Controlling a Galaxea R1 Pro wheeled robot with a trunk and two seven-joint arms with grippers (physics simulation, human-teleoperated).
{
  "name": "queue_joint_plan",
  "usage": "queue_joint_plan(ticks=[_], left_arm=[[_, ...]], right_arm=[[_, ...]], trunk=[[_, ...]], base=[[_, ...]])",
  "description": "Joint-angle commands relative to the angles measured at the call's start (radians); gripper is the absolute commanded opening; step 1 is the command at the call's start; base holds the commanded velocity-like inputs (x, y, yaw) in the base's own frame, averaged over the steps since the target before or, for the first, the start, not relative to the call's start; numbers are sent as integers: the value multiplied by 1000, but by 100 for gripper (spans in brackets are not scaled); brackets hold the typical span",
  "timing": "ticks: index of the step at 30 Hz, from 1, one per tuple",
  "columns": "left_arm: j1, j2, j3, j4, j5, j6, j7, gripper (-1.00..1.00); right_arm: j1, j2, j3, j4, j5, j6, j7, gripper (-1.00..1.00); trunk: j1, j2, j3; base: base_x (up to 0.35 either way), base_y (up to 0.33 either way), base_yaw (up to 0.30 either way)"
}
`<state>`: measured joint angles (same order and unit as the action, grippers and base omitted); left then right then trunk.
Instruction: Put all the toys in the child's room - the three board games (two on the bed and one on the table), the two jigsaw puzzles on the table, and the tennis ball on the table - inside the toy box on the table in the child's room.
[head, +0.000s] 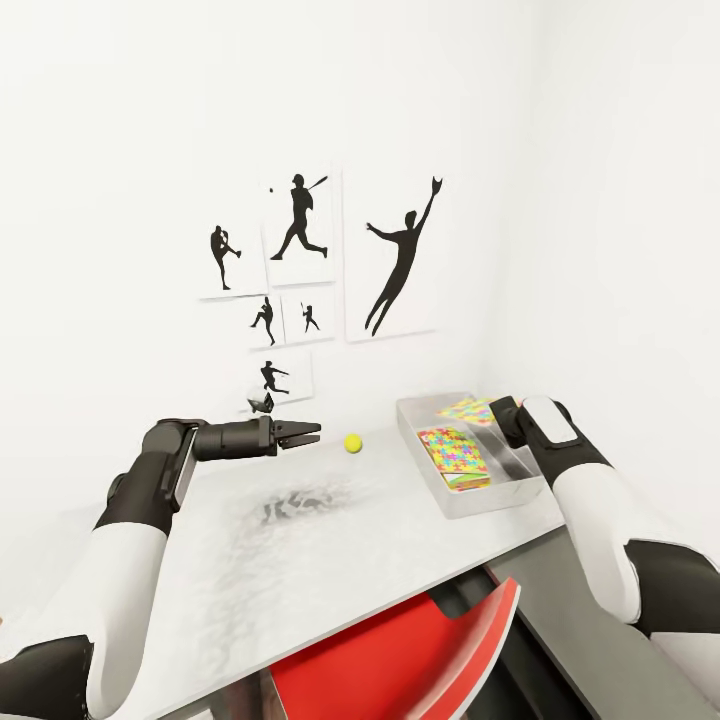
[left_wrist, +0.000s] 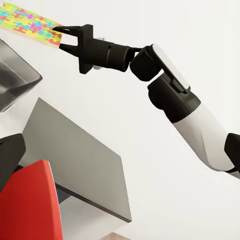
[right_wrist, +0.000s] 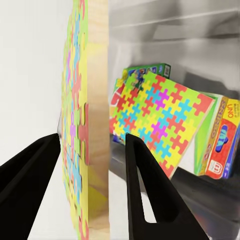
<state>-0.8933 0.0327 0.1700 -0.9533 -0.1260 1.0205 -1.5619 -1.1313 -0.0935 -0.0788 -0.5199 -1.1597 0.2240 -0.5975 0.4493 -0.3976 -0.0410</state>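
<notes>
Multicoloured jigsaw puzzle (right_wrist: 82, 130) clamped edge-on between right gripper (left_wrist: 65, 40) fingers, held over toy box (head: 428, 473). Second jigsaw puzzle (head: 452, 453) lies inside grey box, on top of board games (right_wrist: 220, 140), green-edged and UNO-printed boxes leaning under it. Box sits at right end of pale mottled table (head: 300, 560), near wall. Tennis ball (head: 352, 443) on tabletop, just ahead of left gripper (head: 305, 434), apart from it; its jaws empty, wide open. Red chair (head: 400, 660) below table edge
</notes>
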Motion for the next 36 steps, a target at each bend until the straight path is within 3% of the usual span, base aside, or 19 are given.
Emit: queue_joint_plan(ticks=[1, 10, 36], left_arm=[[-1, 0, 2, -1, -10, 10, -9, 100], [-1, 0, 2, -1, -9, 10, -9, 100], [1, 0, 2, -1, -9, 10, -9, 100]], right_arm=[[-1, 3, -2, -1, -2, 5, -5, -100], [-1, 11, -2, 44, -1, 0, -5, -100], [-1, 2, -2, 47, -2, 4, -4, -100]], trunk=[[1, -2, -2], [1, -2, -2], [1, -2, -2]], base=[[0, 0, 0], [0, 0, 0], [1, 0, 0]])
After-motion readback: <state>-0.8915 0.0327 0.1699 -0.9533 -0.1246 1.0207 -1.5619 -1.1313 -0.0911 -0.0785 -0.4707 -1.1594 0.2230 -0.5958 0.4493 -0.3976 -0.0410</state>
